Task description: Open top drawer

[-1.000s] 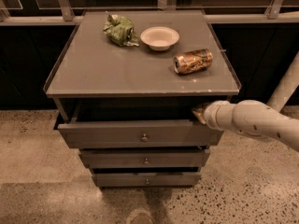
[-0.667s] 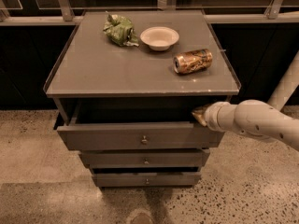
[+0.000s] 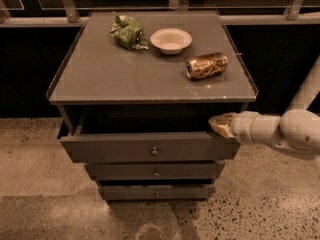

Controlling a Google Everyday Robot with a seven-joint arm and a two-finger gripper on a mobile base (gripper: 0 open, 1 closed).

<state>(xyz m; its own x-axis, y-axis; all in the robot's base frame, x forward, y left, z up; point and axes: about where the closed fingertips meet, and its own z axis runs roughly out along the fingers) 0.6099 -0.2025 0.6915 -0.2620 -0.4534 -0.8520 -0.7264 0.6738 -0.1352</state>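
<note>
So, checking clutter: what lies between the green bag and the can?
A white bowl, in the camera view. The gripper is at the right end of the top drawer.

Cabinet top (image 3: 125, 79): upper middle of the frame.
Bag (image 3: 127, 31): on it, back left, just beside the bowl.
Bowl (image 3: 171, 40): back centre.
Can (image 3: 207, 65): lying right of the bowl, nearer the front.
Top drawer (image 3: 150, 146): under the cabinet top, standing out forward.
Middle drawer (image 3: 155, 171), bottom drawer (image 3: 156, 191): below it.
My gripper (image 3: 222, 125): right of centre, at the top drawer's upper right corner.
</note>
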